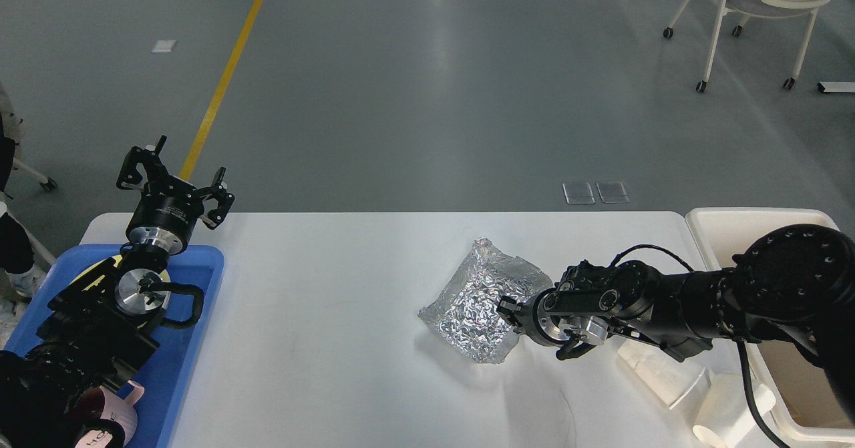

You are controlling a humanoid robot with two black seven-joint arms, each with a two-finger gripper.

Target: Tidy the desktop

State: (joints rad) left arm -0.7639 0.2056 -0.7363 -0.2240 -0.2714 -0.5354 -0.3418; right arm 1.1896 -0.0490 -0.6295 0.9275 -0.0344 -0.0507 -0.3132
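On the white desktop [334, 314] lies crinkled foil [477, 308]; left gripper [175, 181] spread; right gripper [513, 314] shut.

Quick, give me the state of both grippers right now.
Left gripper: open, holding nothing, raised above the blue tray.
Right gripper: at the edge of the foil bag; it is shut.

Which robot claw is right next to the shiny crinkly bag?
The right claw, reaching across the desktop, is at the edge of the silver foil bag. The left claw is raised above the blue tray, far from it.
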